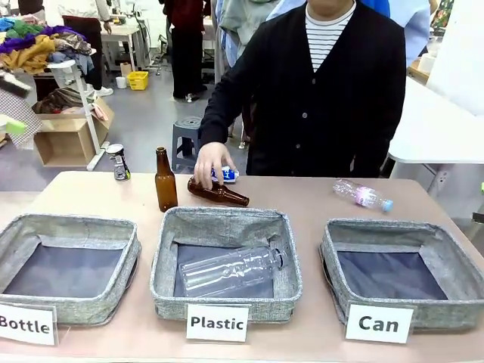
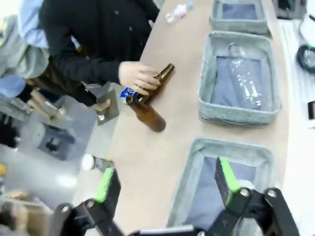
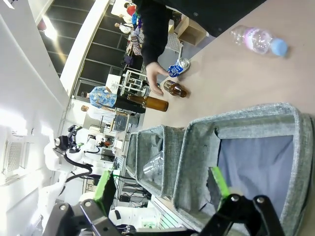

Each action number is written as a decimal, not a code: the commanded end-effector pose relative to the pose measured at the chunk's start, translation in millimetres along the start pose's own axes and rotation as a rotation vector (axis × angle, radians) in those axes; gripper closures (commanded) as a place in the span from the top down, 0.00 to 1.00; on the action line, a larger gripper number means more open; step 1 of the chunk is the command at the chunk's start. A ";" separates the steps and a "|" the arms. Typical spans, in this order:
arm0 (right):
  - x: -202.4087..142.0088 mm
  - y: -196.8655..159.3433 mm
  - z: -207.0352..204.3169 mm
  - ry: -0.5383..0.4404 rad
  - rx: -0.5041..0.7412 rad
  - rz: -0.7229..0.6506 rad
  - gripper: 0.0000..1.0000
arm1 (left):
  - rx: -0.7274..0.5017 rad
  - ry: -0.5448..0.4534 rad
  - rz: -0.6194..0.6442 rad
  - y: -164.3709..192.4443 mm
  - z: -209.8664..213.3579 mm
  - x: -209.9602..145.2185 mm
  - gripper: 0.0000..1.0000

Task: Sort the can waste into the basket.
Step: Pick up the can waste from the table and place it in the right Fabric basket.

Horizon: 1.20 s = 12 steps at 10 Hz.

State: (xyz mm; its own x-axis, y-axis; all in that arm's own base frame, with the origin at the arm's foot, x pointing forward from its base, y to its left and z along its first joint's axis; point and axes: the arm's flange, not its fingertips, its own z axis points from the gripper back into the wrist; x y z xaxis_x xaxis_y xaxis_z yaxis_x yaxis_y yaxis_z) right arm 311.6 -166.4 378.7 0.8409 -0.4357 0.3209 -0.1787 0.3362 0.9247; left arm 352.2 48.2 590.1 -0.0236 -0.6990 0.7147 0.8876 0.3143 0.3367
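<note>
A blue can (image 1: 226, 175) lies at the table's far edge, just behind the person's hand (image 1: 209, 164); the blue can (image 2: 128, 93) (image 3: 177, 67) also appears in both wrist views. A silver-topped can (image 1: 118, 162) (image 2: 97, 162) stands upright at the far left corner. The grey basket labelled "Can" (image 1: 393, 224) sits at the front right and holds nothing. My left gripper (image 2: 165, 182) hangs open above the "Bottle" basket (image 2: 197, 147). My right gripper (image 3: 160, 184) is open beside the "Can" basket (image 3: 197, 147), with nothing between its fingers.
The "Plastic" basket (image 1: 227, 219) holds a clear bottle (image 1: 231, 270). One brown bottle (image 1: 165, 180) stands upright and another (image 1: 219, 192) lies under the person's hand. A small plastic bottle (image 1: 363, 195) lies at the far right. The "Bottle" basket (image 1: 72, 223) holds nothing.
</note>
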 end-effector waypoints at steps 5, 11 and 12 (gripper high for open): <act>2.6 0.7 -0.3 -0.013 0.014 0.026 1.00 | -0.097 -0.032 -0.046 31.3 -58.5 31.0 1.00; 2.6 0.7 -0.3 -0.013 0.014 0.026 1.00 | -0.366 0.241 -0.271 83.0 -179.9 179.2 1.00; 2.6 0.7 -0.3 -0.013 0.014 0.026 1.00 | -0.365 0.190 -0.291 80.3 -159.7 172.1 1.00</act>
State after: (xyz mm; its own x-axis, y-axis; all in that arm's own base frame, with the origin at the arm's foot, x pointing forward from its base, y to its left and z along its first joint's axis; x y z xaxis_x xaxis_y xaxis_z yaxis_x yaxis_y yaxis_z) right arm 311.5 -166.6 379.0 0.8406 -0.4359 0.3215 -0.1794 0.3361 0.9246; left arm 499.9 -178.1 620.6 -0.2114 -0.8520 0.4790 0.9652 -0.1048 0.2397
